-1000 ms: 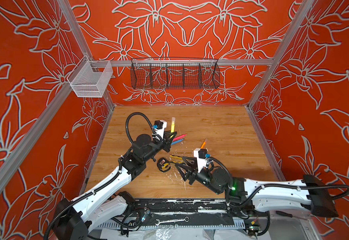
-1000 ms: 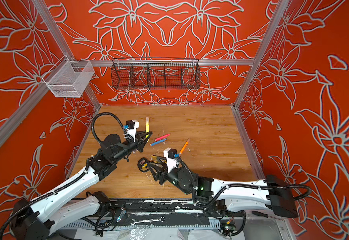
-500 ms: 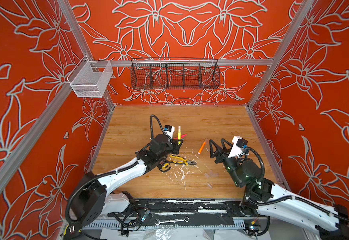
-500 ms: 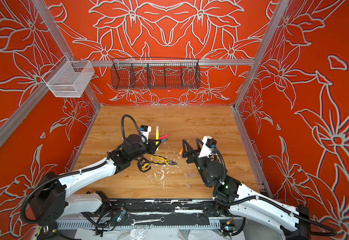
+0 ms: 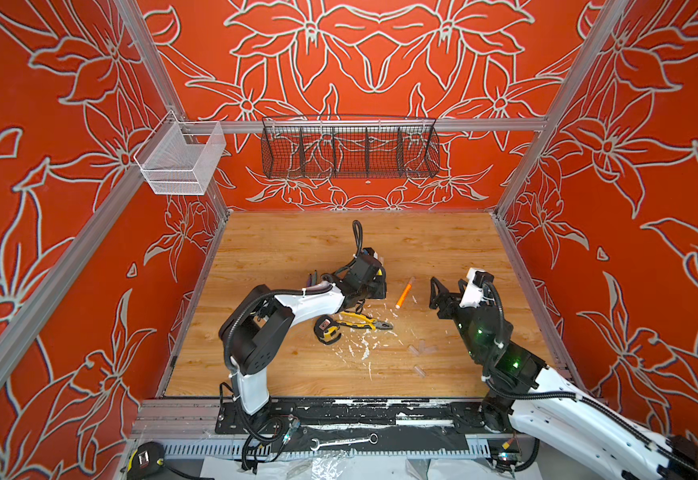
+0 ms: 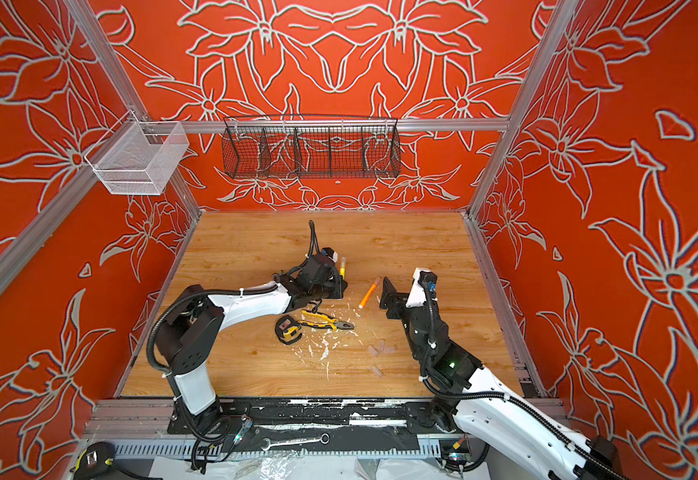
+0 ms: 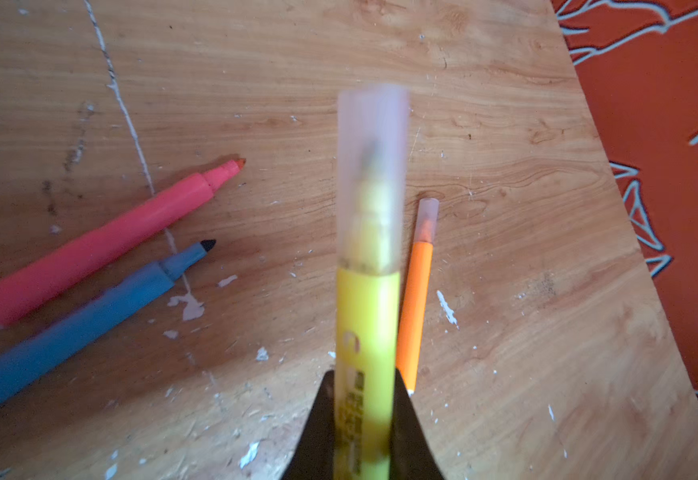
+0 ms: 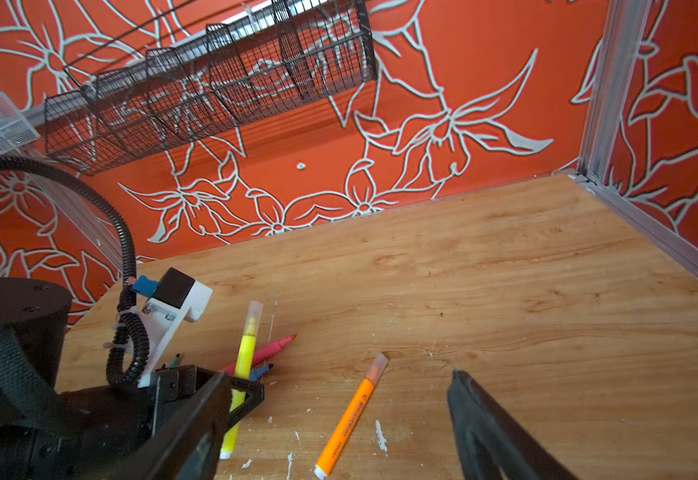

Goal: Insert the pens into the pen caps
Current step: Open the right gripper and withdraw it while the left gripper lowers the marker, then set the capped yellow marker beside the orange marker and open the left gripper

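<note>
**Left pincer holds a capped yellow pen; right pincer is empty**

The left pincer (image 7: 364, 399) is clamped on the lower barrel of a yellow pen (image 7: 367, 324). A clear cap (image 7: 372, 137) sits over the pen's tip. The right pincer (image 5: 448, 289) stands wide apart with nothing in it. It is near an orange pen (image 5: 404, 292) that lies capped on the wooden table (image 5: 297, 241). A pink pen (image 7: 102, 245) and a blue pen (image 7: 77, 316) lie side by side, uncapped, near the yellow one. Loose clear caps (image 5: 418, 349) rest nearer the front edge, well apart from those pens.

The pens look light, stiff and smooth, and likely to roll. Mid-barrel is probably the surest hold, since it leaves the tip free. The caps look tiny, slick and hard to make out against the wood, so they are best pinched across their sides. Yellow-handled pliers (image 5: 360, 322), a small tape measure (image 5: 325, 328) and white flecks (image 5: 360, 353) lie between the pens and the caps. They could hinder a low reach.
</note>
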Tool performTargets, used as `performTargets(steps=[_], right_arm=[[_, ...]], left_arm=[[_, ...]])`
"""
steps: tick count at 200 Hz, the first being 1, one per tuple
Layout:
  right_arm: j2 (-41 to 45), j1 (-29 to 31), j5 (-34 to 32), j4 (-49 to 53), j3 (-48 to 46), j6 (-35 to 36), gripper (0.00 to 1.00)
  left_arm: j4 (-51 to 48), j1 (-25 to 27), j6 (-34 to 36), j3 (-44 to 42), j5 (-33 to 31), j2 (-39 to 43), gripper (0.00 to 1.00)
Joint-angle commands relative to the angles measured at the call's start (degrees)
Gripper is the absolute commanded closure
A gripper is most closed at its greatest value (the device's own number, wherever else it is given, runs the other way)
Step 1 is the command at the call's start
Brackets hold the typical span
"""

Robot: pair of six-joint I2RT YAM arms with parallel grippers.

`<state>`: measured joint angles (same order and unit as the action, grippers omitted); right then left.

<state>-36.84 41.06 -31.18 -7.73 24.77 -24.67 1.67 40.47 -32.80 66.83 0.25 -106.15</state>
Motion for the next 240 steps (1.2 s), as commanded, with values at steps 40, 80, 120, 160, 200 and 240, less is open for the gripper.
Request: performTargets(steps=[40,80,120,160,200,240], right_arm=[[-3.5,-3.0,5.0,-2.7,-1.2,-4.6,0.19],[-8.5,-3.6,6.4,-4.3,0.5,-5.9,0.21],[-10.7,-3.7,6.7,-6.9,-0.7,-7.9,0.22],[-10.3,-3.7,6.8,-6.4,-0.5,-8.2,0.22],[-10.0,-3.8,7.1,-6.2,-0.8,-9.6,0.24],[-9.5,-3.8,7.1,-10.0,-4.0,-15.2,0.24]], left_arm=[[-7.6,0.3,1.4,8.0,-1.2,-7.0,1.0],[-6.8,0.3,1.7,8.9,2.4,-9.0,0.96],[-5.7,0.2,1.7,9.5,3.4,-11.5,0.92],[-4.5,0.2,2.1,11.0,7.1,-13.2,0.85],[-4.1,0.0,1.9,11.0,7.4,-13.1,0.68],[0.6,-0.2,-0.7,7.6,7.0,-5.6,0.11]])
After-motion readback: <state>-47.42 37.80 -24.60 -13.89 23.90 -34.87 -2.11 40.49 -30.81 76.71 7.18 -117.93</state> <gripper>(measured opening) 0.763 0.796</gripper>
